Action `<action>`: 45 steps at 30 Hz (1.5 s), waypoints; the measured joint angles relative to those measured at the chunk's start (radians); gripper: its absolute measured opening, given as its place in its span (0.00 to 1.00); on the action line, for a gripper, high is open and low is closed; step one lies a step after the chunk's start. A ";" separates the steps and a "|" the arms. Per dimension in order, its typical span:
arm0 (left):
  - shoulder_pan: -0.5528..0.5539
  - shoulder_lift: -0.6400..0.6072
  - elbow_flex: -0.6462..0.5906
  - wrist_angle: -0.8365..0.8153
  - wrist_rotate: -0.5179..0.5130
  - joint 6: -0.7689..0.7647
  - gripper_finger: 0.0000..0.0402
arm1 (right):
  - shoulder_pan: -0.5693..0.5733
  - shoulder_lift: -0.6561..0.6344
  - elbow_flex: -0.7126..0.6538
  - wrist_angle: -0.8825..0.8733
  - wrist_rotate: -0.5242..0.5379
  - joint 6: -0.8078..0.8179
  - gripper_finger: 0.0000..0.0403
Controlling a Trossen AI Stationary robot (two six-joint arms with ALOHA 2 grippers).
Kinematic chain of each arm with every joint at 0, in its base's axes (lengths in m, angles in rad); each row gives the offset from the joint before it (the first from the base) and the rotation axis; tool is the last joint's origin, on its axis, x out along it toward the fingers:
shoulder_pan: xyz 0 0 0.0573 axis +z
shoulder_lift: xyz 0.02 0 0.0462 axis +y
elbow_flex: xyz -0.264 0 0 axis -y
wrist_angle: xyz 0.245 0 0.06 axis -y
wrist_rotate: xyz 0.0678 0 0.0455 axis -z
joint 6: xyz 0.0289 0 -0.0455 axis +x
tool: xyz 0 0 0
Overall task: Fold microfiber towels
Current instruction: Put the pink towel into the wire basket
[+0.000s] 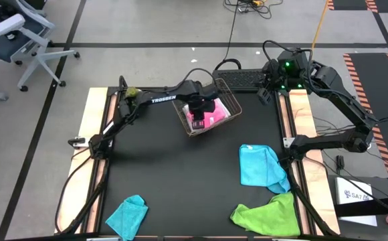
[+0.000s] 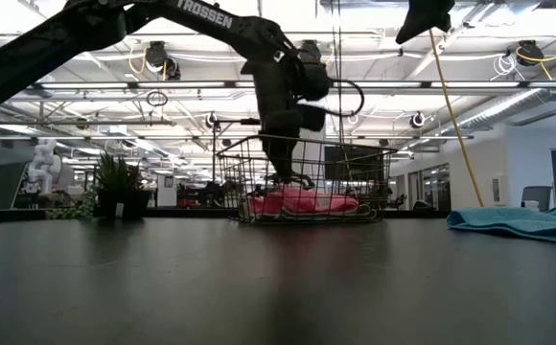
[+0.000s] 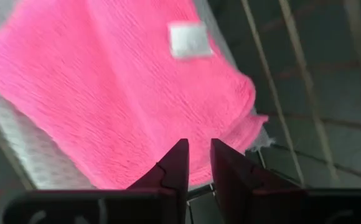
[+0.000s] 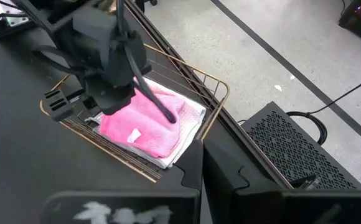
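Observation:
A hot pink towel (image 1: 207,119) (image 3: 124,93) lies folded in the wire basket (image 1: 232,100) at the table's far middle, on top of a white towel (image 4: 188,134). My left gripper (image 3: 197,152) (image 2: 292,180) points down into the basket. It is open by a narrow gap, with its fingertips just over the pink towel and nothing between them. My right gripper (image 4: 202,165) is shut and hangs high by the far right corner, looking down at the basket. A sky blue towel (image 1: 261,164), a lime green towel (image 1: 267,214) and a teal towel (image 1: 127,215) lie crumpled on the black mat.
A small green plant (image 1: 132,94) (image 2: 115,187) stands at the far left of the mat. A black perforated box (image 4: 292,149) lies on the floor behind the basket. The mat's middle (image 1: 180,174) is bare between the basket and the towels along the near edge.

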 joint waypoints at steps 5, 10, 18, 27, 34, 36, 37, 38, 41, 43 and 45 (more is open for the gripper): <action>0.000 -0.003 0.050 -0.001 0.006 -0.019 0.17 | 0.000 0.000 0.000 0.000 -0.001 0.000 0.00; -0.003 -0.003 0.066 -0.021 -0.082 -0.008 0.17 | 0.000 0.000 0.000 -0.001 -0.001 -0.002 0.00; -0.031 -0.064 0.067 -0.155 -0.277 -0.117 0.04 | 0.000 0.048 -0.030 0.073 -0.031 -0.040 0.00; -0.086 -0.250 0.065 -0.402 -0.438 -0.442 0.01 | 0.048 0.267 -0.252 0.515 -0.237 -0.009 0.00; -0.143 -0.442 -0.008 -0.385 -0.531 -0.611 0.01 | 0.173 0.543 -0.180 0.473 -0.235 -0.114 0.00; -0.157 -0.489 -0.044 -0.391 -0.577 -0.651 0.02 | 0.197 0.604 -0.174 0.480 -0.216 -0.150 0.00; -0.164 -0.518 -0.069 -0.386 -0.602 -0.677 0.01 | 0.206 0.630 -0.171 0.478 -0.198 -0.168 0.00; -0.166 -0.547 -0.093 -0.386 -0.614 -0.700 0.01 | 0.212 0.656 -0.166 0.478 -0.180 -0.186 0.00; -0.175 -0.638 -0.159 -0.387 -0.632 -0.775 0.01 | 0.216 0.716 -0.160 0.490 -0.170 -0.236 0.00; -0.177 -0.693 -0.210 -0.390 -0.648 -0.825 0.02 | 0.220 0.747 -0.160 0.510 -0.133 -0.276 0.00; -0.184 -0.738 -0.260 -0.388 -0.665 -0.873 0.02 | 0.220 0.765 -0.159 0.509 -0.132 -0.314 0.00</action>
